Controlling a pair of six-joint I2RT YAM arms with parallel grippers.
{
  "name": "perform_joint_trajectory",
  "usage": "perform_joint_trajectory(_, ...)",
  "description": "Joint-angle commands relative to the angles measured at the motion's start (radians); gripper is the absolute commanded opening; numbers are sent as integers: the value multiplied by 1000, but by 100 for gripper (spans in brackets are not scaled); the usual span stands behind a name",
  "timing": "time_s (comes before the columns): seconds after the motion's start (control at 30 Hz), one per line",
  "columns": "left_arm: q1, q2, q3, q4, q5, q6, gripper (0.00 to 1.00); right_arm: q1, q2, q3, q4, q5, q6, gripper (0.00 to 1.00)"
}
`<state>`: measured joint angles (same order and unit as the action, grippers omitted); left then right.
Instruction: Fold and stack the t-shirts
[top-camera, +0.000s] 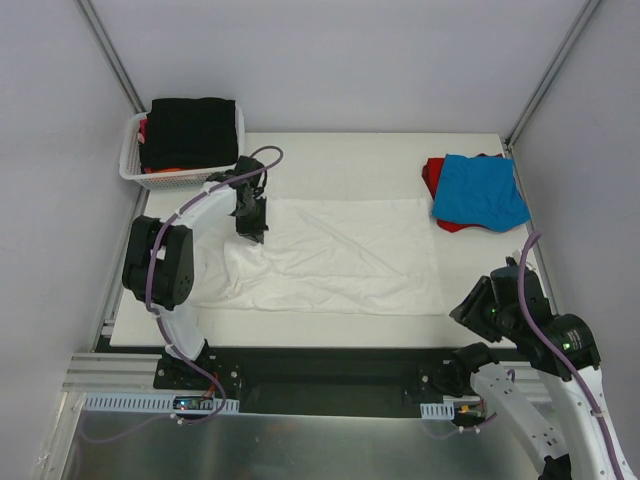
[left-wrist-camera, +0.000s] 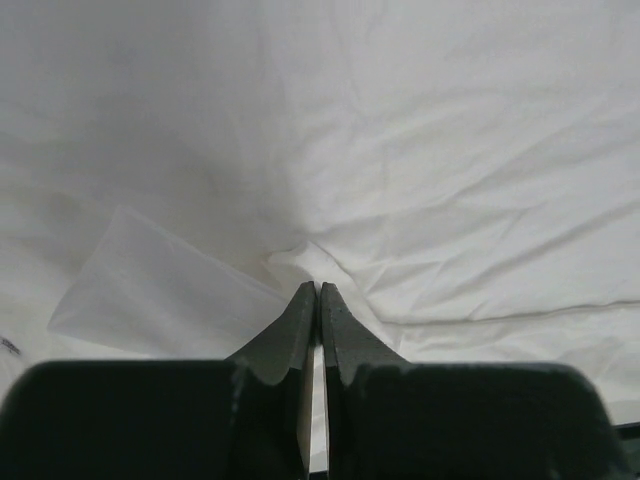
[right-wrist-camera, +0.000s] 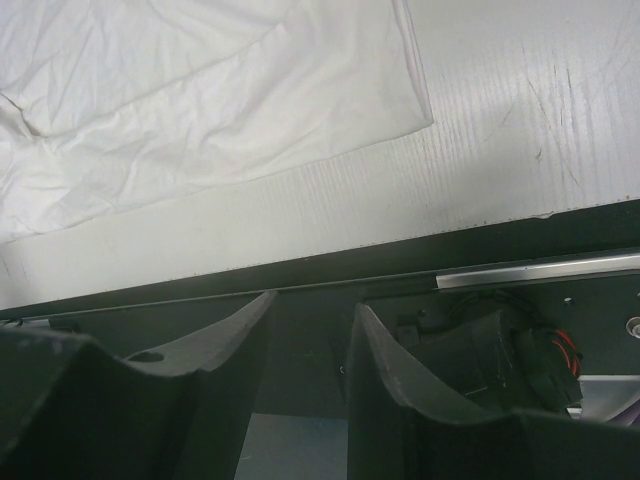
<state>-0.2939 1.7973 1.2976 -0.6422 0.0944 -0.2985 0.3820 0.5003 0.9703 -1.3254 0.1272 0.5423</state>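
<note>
**Holding the white t-shirt (top-camera: 340, 258) near its far left corner**

I had the left gripper (top-camera: 252, 228) closed tight on a raised fold of that shirt, which lay spread across the middle of the table (top-camera: 330, 160). My right gripper (top-camera: 472, 310) hung partly open over the table's near right edge, nothing between its fingers. The blue t-shirt (top-camera: 482, 190) lay on the red t-shirt (top-camera: 432, 176) at far right. The black t-shirt (top-camera: 190, 130) sat in the basket (top-camera: 130, 165) at far left.

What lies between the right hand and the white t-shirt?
Only bare white tabletop and its dark front edge separate the right hand from the large white cotton t-shirt, per the right wrist view.
</note>
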Motion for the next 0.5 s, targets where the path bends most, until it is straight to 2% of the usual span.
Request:
perform_joint_trajectory(0.0,-1,-41,68,-20,-25,-10,0,5,-8,8,-164,9,18,40)
perform_joint_trajectory(0.47,-40,-164,144,-42,-7,9,0,5,7,-24,-121,-11,7,40)
